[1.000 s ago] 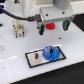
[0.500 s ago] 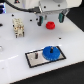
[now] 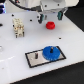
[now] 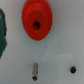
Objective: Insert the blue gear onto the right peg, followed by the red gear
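Gripper [image 3: 53, 13] hovers above the red gear [image 3: 50, 24], jaws spread wide and empty. Light, rigid plastic (probably slick): grasp across its rim.

The exterior view looks down at an angle from above and some way off, taking in the white table [image 3: 70, 42], the grey plate [image 3: 37, 58] in the foreground and the arm's gripper [image 3: 50, 15] at the far edge. The wrist view faces straight down, close over the table. Both views share the red gear [image 3: 50, 24] [image 4: 38, 20].
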